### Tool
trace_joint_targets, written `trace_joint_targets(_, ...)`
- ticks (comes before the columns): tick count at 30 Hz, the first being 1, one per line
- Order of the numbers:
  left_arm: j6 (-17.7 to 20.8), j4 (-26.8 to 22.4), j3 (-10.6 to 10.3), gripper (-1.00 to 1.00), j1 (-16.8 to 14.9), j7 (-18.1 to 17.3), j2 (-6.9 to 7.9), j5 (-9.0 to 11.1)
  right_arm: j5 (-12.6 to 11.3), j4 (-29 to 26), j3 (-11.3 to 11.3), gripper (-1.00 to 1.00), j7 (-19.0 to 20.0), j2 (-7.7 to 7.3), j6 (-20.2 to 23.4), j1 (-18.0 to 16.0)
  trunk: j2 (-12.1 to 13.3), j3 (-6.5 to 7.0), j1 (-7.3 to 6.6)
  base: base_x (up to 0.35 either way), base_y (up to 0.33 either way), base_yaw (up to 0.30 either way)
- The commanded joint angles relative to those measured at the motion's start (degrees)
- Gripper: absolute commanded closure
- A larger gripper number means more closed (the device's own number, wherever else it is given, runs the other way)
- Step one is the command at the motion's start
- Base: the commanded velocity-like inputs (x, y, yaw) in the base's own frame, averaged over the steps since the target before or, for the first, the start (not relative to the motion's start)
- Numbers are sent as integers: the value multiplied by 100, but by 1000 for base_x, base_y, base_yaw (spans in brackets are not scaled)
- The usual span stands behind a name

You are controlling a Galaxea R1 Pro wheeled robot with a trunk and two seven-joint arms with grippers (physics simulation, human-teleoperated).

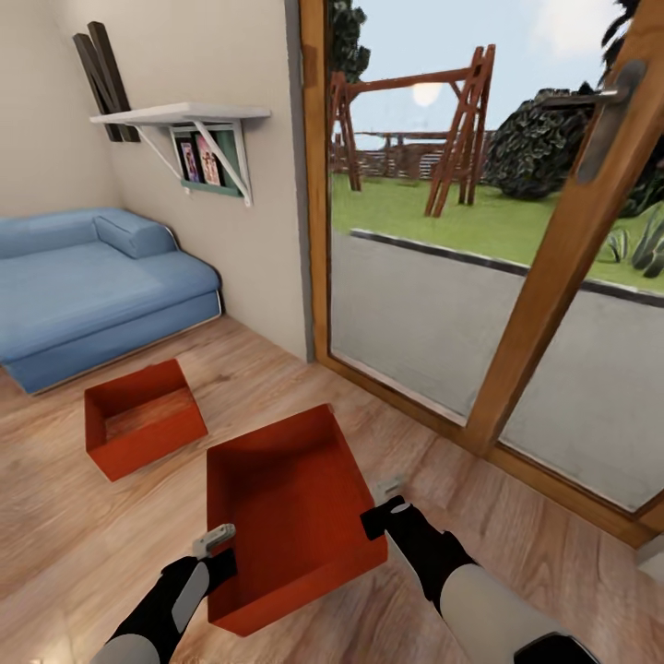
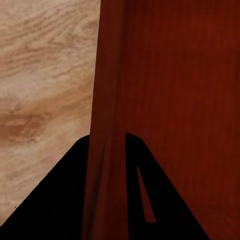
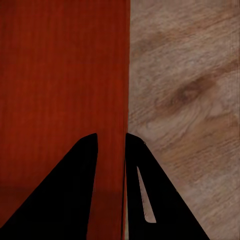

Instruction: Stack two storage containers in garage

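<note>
An orange-red storage container (image 1: 286, 516) hangs tilted in front of me above the living room's wood-plank floor (image 1: 83, 544). My left gripper (image 1: 221, 544) is shut on its left wall (image 2: 105, 115), one finger on each side. My right gripper (image 1: 383, 507) is shut on its right wall (image 3: 124, 100) in the same way. The second storage container (image 1: 140, 417) rests on the planks farther back left, near the blue sofa (image 1: 83, 286). The garage is out of view.
A wood-framed glass door (image 1: 553, 277) runs along the right, with a garden and a swing frame behind it. A beige wall with a white shelf (image 1: 180, 115) stands between sofa and door. Open plank floor lies at the near left.
</note>
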Motion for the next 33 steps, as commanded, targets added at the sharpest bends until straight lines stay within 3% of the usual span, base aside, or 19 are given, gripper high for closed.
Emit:
trace_joint_targets(1,19,-12,46,100,-9,45,-8,236,-102,-9,277,100,108,-3,33,6,-2,-5,-1,0,0,291)
trace_joint_targets(25,19,-15,48,100,-9,45,-8,236,-102,-11,282,100,108,-3,33,15,-2,-5,-1,0,0,290)
trace_joint_targets(33,19,-16,50,100,-9,45,-8,236,-99,-11,282,100,108,-11,33,15,-2,-5,-1,0,0,45)
